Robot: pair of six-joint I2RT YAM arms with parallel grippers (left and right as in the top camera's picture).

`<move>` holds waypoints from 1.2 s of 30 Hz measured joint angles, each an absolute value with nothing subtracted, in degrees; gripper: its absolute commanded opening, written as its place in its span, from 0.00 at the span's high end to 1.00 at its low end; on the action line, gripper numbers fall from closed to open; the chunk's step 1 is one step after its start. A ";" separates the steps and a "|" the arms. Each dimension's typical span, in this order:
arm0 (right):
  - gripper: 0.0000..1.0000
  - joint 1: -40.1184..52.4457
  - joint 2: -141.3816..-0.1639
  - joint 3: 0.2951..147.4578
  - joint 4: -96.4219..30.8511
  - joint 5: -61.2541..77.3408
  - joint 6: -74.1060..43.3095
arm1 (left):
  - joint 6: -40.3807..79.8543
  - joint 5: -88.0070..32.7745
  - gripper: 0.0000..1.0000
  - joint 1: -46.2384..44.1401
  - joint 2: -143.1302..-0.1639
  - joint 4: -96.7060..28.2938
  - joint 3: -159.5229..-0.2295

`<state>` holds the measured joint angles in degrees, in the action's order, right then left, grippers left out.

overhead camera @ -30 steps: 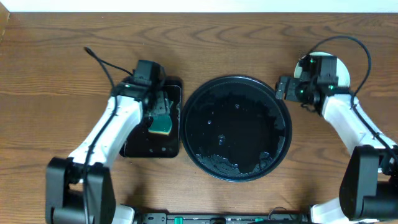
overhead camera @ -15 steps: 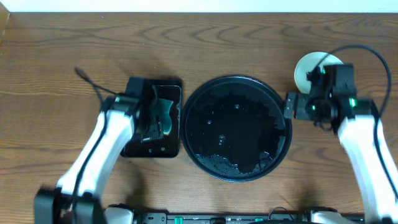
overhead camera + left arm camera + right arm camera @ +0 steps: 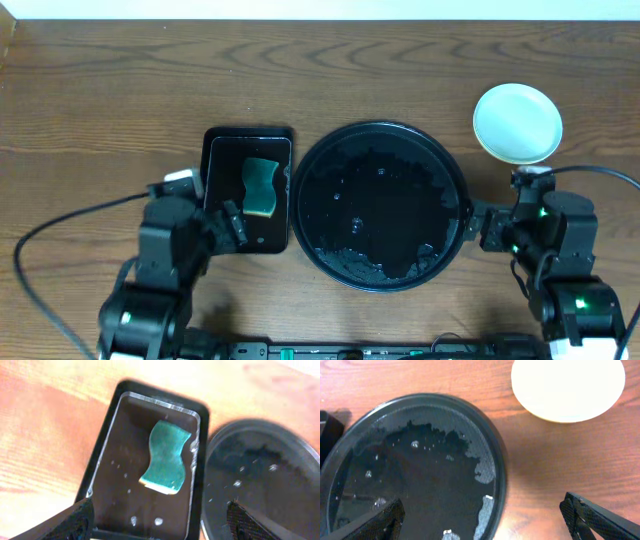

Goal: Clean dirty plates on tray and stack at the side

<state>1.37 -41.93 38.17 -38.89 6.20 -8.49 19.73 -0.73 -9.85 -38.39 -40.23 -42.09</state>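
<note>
While my left gripper (image 3: 160, 517) and right gripper (image 3: 482, 512) hung wide apart, I saw a pale plate (image 3: 516, 122) on the tabletop (image 3: 100, 100) near the wet tray (image 3: 380, 215).

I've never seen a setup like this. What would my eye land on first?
Probably the big round black tray in the middle of the wooden table, glossy and wet with nothing on it. Next, the green sponge lying in the small rectangular tray to its left, and a pale plate on bare wood at upper right.
</note>
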 measured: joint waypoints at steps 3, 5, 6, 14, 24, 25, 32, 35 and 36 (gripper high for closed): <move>0.01 1.37 -41.45 38.13 -40.10 6.20 -8.49 | 19.73 -0.71 0.14 -9.85 -35.70 -40.23 -42.06; 0.01 1.37 -41.56 38.11 -40.34 6.20 -8.49 | 19.73 -0.71 0.14 -9.85 -35.07 -40.23 -42.06; 0.01 1.37 -41.58 38.09 -40.47 6.20 -8.49 | 19.73 -0.73 0.14 -9.85 -35.03 -40.23 -42.06; 0.01 1.37 -41.60 38.06 -40.51 6.20 -8.49 | 19.73 -0.71 0.14 -9.85 -35.14 -40.23 -42.06; 0.01 1.37 -39.55 37.67 -42.13 4.40 -8.47 | 19.73 -0.71 0.14 -9.85 -35.14 -40.23 -42.06; 0.01 1.37 -38.72 37.47 -41.95 4.01 -8.43 | 19.73 -0.73 0.14 -9.85 -35.14 -40.23 -42.06; 0.01 1.34 -24.69 32.21 -30.26 2.46 -3.11 | 19.73 -0.71 0.14 -9.85 -35.14 -40.25 -42.02; 0.01 1.34 -17.76 27.33 -23.62 2.24 -1.63 | 19.73 -0.73 0.14 -9.85 -35.14 -40.25 -41.91; 0.01 1.34 -15.55 25.12 -20.71 2.11 -1.19 | 19.73 -0.73 0.14 -9.85 -35.14 -40.25 -41.89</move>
<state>1.34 -15.55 25.12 -20.71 2.11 -1.19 19.73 -0.73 -9.85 -35.14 -40.25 -41.89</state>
